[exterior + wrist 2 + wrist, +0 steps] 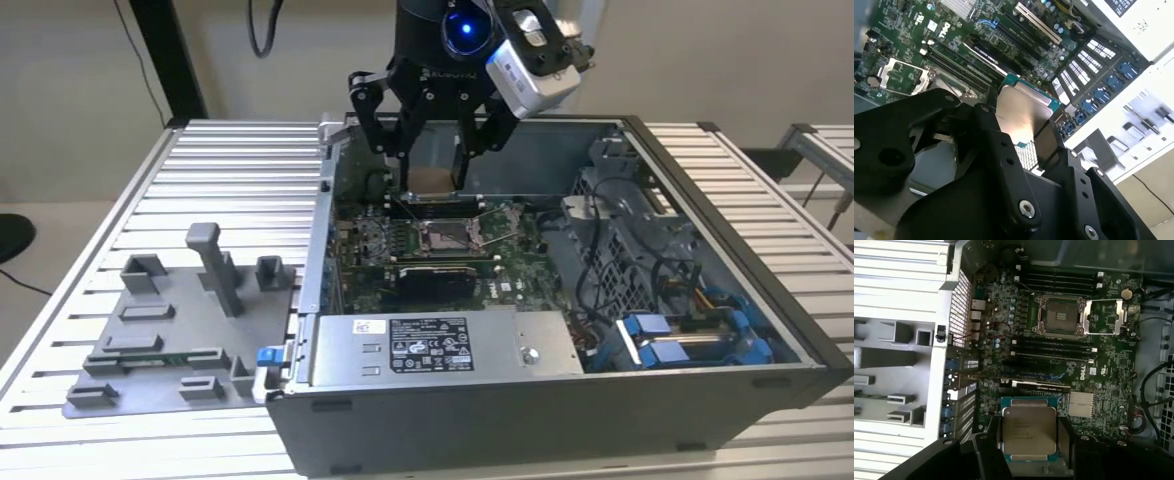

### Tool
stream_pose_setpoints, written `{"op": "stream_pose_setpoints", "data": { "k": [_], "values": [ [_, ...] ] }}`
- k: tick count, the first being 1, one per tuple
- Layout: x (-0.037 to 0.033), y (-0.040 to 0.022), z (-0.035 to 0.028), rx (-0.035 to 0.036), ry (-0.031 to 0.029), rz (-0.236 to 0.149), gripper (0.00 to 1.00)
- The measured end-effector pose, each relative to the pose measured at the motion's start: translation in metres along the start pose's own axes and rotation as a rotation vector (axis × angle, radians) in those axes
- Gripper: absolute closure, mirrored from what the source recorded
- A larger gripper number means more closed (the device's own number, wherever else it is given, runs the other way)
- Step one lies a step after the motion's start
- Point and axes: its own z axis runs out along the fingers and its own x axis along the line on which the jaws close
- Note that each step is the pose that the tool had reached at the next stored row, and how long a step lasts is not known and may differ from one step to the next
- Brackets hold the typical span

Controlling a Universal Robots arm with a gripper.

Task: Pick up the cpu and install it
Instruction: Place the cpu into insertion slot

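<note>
Black claw (1028, 441) grips the flat square cpu (1029, 429), silver top, green edges.

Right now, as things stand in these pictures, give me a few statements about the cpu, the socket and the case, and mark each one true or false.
1. The gripper is shut on the cpu. True.
2. The cpu already sits in the socket. False: it is held above the motherboard, apart from the socket, which is empty with its frame swung open.
3. The fixture tray lies outside the computer case, on the exterior view's left. True.
4. The computer case is closed by a side panel. False: it is open, and the motherboard inside is exposed.
</note>
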Motion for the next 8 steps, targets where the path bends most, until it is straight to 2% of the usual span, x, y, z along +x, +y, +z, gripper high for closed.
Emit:
{"op": "stream_pose_setpoints", "data": {
  "k": [3,8],
  "values": [
    [-0.0024,0.004,0.0002,0.0,0.0001,0.0,1.0],
    [-0.0083,0.0164,0.0008,0.0,0.0,0.0,1.0]
  ]
}}
